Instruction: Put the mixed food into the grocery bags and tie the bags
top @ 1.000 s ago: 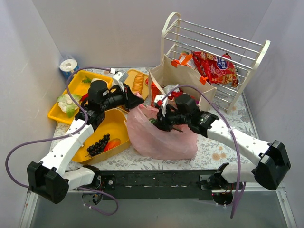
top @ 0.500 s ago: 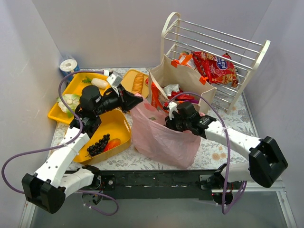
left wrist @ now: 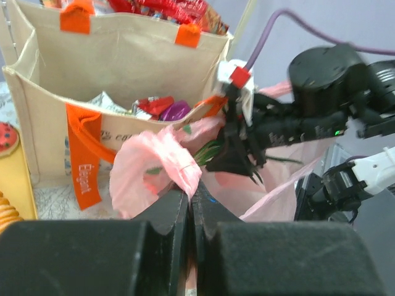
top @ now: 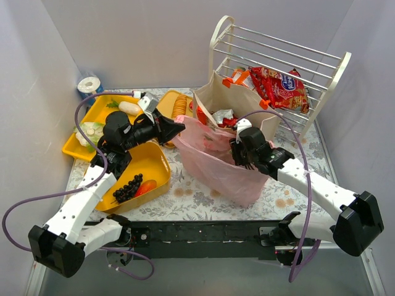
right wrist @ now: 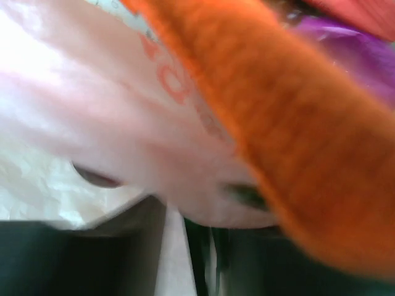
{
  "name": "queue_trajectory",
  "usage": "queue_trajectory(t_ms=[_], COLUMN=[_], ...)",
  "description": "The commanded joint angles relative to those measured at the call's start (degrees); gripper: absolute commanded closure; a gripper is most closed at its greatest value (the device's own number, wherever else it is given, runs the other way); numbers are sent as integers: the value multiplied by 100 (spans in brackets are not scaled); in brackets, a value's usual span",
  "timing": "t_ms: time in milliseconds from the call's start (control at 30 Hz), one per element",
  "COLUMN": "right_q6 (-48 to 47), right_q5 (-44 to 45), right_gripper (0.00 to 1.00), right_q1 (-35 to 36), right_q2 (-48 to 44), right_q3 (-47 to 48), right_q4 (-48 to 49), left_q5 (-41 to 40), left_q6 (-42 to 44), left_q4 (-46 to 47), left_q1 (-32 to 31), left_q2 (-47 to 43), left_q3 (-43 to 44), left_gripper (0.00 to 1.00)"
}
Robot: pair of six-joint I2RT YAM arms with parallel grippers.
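Beige tote (top: 237, 105) stands upper centre in the overhead frame, with snack packets (top: 223, 117) showing in its mouth. Just below it, touching its front, the pink bag (top: 217, 166) slumps at mid-frame. I see the left gripper (left wrist: 192, 196) clamped tight on the bag's curled handle loop (left wrist: 157, 157) (lower centre of the left wrist view). The right gripper (top: 237, 150) sits at the bag's right rim; its blurred wrist view shows pink film against its opening fingers.

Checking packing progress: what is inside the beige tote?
Red, purple and silvery snack packets show in the open top of the beige tote; its walls hide anything deeper.
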Motion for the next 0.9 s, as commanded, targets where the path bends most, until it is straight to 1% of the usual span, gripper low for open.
queue_trajectory(t_ms=[0, 33, 67, 100, 133, 167, 267, 300, 333, 367, 400, 433, 467, 500, 567, 633, 667, 733, 767, 833, 867], right_q6=[-126, -126, -187, -196, -214, -249, -293, -293, -284, -275, -258, -214, -188, -161, -117, -100, -108, -91, -56, 6, 84], right_q5=[23, -266, -434, -566, -759, -856, -998, -1015, -1103, -1156, -1208, -1322, -1332, -1332, -1499, -1516, -1525, -1604, -1639, -1753, -1806], right_gripper=[41, 35, 26, 20, 16, 13, 12, 12, 12, 12, 12, 12, 12, 12, 12, 12, 13, 14, 14, 15, 16], right_q1=[-169, -169, -169, -169, -178, -169, -178, -178, -178, -178, -178, -178, -178, -178, -178, -178, -186, -178, -178, -178, -186], right_q2=[-158, -184, -202, -246, -272, -307, -465, -570, -623, -694, -860, -957, -1036, -1194, -1344, -1529, -1581, -1678, -1696, -1758, -1819], right_q3=[-257, -319, -320, -311, -267, -163, 206, 303, 383, 453, 532, 550, 559, 603, 629, 630, 630, 560, 524, 393, 331], right_q4=[404, 440, 484, 519, 520, 502, 292, 222, 99, 63, 63, 80, 98, 98, 107, 159, 220, 317, 361, 545, 624], left_q5=[-115, -159, -282, -335, -405, -493, -967, -1273, -1354, -1372, -1346, -1190, -1197, -1214, -1529, -1759, -1742, -1707, -1567, -1644, -1758], left_q6=[63, 72, 81, 98, 133, 177, 379, 414, 450, 424, 337, 223, -40, -120, -191, -297, -288, -122, -26, 272, 413], left_q4=[-449, -529, -617, -757, -811, -855, -1101, -1249, -1338, -1408, -1461, -1427, -1374, -1252, -1216, -1338, -1408, -1602, -1620, -1637, -1838], left_q1=[6, -2, 6, -2, 6, 6, 24, 120, 225, 383, 819, 1067, 1296, 1620, 1816, 1887, 1905, 1896, 1879, 1826, 1730], left_q2=[266, 337, 398, 434, 434, 425, 355, 372, 416, 469, 521, 609, 645, 689, 873, 1127, 1520, 1917, 2172, 2419, 2751], left_q3=[-84, -40, 30, 91, 231, 311, 645, 741, 890, 944, 953, 936, 831, 787, 760, 865, 1013, 1120, 1138, 1146, 1225], left_gripper=[75, 56, 32, 8, 2, 2, 2, 2, 2, 2, 2, 2, 2, 2, 2, 2, 2, 5, 8, 8, 8])
